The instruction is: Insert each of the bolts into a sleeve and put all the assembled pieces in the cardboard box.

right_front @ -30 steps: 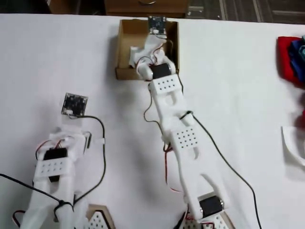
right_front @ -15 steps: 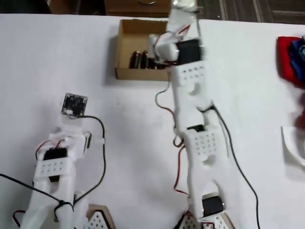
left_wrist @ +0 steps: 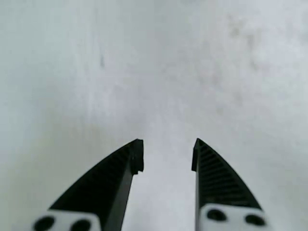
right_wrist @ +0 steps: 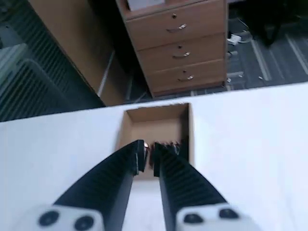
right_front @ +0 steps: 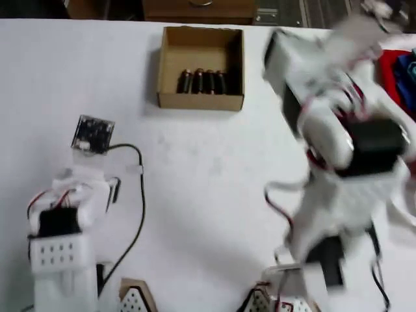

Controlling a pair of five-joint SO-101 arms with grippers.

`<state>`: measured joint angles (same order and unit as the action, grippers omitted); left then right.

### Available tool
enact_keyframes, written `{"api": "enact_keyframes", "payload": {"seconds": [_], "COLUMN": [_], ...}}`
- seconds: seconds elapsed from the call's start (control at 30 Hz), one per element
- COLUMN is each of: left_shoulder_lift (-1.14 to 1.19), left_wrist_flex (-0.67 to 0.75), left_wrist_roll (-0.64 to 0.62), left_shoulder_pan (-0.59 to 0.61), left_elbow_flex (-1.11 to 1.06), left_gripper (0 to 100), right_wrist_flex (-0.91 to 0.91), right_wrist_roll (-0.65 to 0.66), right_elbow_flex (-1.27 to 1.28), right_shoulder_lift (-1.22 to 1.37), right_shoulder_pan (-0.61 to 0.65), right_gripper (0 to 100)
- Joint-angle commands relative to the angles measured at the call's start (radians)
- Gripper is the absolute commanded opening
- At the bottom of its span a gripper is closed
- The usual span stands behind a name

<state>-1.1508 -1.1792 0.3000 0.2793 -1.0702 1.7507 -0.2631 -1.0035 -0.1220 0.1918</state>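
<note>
The cardboard box (right_front: 201,101) stands at the table's far middle, and several dark assembled pieces (right_front: 203,82) lie in a row inside it. My right arm (right_front: 338,130) is raised high over the right side of the table, well back from the box. From the right wrist view, its gripper (right_wrist: 148,156) hangs in the air in front of the box (right_wrist: 156,115), with only a thin slit between its fingers and nothing held; the pieces (right_wrist: 169,144) show just past the tips. My left gripper (left_wrist: 167,156) is open over bare white table at the near left, by the left arm (right_front: 62,227).
A red cloth (right_front: 395,71) lies at the right edge, partly behind the right arm. Beyond the table's far edge stands a wooden drawer unit (right_wrist: 178,43). White tabletop (right_front: 195,195) stretches between the two arms.
My right arm has pulled out of the box, lifted and swung right, uncovering the pieces inside. The left arm has drawn back slightly to the left.
</note>
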Motion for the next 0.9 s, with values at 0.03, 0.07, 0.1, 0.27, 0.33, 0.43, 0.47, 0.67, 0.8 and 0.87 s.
{"api": "enact_keyframes", "payload": {"seconds": [0.03, 0.07, 0.1, 0.27, 0.33, 0.43, 0.47, 0.67, 0.8, 0.87], "left_shoulder_lift": [-0.233, -0.285, -0.336, -0.606, -0.697, -0.672, -0.667, -0.674, -0.674, -0.674], "left_wrist_flex": [-0.173, -0.198, -0.218, -0.236, -0.219, -0.212, -0.215, -0.216, -0.207, -0.207], "left_wrist_roll": [-0.008, -0.008, -0.008, -0.003, -0.002, -0.008, -0.008, -0.008, -0.008, -0.008], "left_shoulder_pan": [-0.012, -0.012, -0.009, -0.014, -0.015, -0.008, -0.012, -0.014, -0.009, -0.011], "left_elbow_flex": [0.047, 0.047, 0.047, -0.113, -0.208, -0.298, -0.320, -0.406, -0.421, -0.421], "left_gripper": [18, 18, 18, 18, 18, 18, 18, 18, 18, 18], "right_wrist_flex": [0.018, 0.018, 0.013, -0.171, -0.286, -0.418, -0.433, -0.392, -0.315, -0.340], "right_wrist_roll": [0.002, 0.002, 0.002, 0.008, 0.094, 0.307, 0.377, 0.585, 0.588, 0.588], "right_elbow_flex": [0.707, 0.848, 0.980, 1.513, 1.691, 1.952, 2.027, 2.343, 2.437, 2.441], "right_shoulder_lift": [-0.432, -0.503, -0.573, -0.871, -0.972, -1.122, -1.178, -1.592, -1.669, -1.620], "right_shoulder_pan": [-0.068, -0.082, -0.094, -0.222, -0.275, -0.321, -0.334, -0.418, -0.433, -0.440], "right_gripper": [2.3, 2.3, 2.3, 2.3, 2.3, 2.3, 2.3, 2.3, 2.2, 2.2]}}
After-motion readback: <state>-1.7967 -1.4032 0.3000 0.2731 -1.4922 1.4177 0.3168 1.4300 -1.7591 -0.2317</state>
